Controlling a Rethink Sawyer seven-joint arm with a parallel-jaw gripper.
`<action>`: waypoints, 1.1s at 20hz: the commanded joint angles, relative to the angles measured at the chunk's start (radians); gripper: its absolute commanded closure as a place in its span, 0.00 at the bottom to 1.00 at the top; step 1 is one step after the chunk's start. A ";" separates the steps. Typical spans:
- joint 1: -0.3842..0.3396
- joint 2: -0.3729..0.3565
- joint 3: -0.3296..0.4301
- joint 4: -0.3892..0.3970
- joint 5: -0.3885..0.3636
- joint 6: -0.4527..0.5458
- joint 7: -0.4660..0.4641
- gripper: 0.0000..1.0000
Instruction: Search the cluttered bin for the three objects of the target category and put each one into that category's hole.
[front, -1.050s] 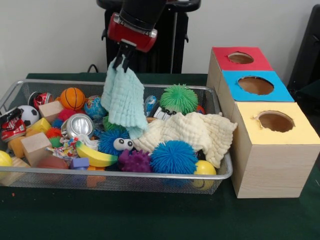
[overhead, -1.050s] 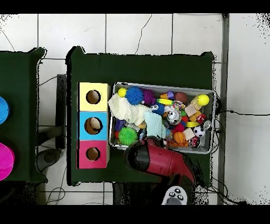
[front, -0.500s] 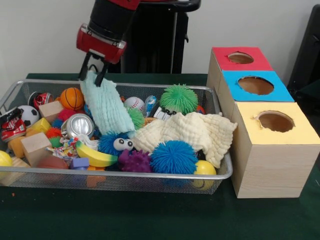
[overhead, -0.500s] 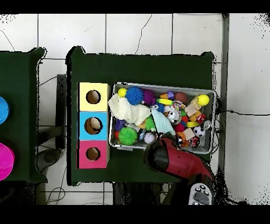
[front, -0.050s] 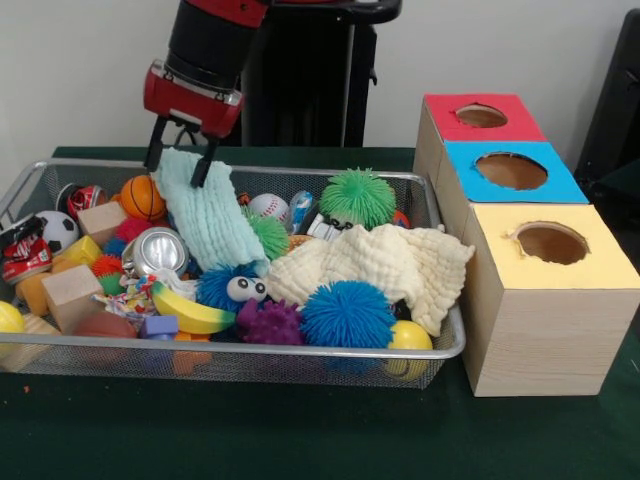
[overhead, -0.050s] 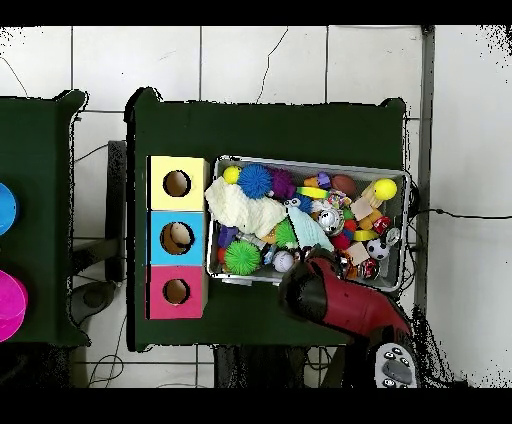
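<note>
Close to the front, the wire bin (front, -0.050s: 230, 345) is full of toys, and the cream cloth (front, -0.050s: 385, 265) lies by the yellow box (front, -0.050s: 545, 300). Farther back, the blue cloth (front, -0.050s: 205, 215) now droops on the toys instead of hanging high. My gripper (front, -0.050s: 182, 165) has spread apart around its top. I moved away from the holes, so it is not in yet.
</note>
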 joint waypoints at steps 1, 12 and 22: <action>-0.009 -0.068 0.120 -0.012 -0.054 0.051 0.072 0.00; -0.055 -0.055 0.102 -0.099 -0.098 -0.020 0.075 0.00; -0.126 0.082 0.126 -0.177 -0.151 -0.143 0.092 0.00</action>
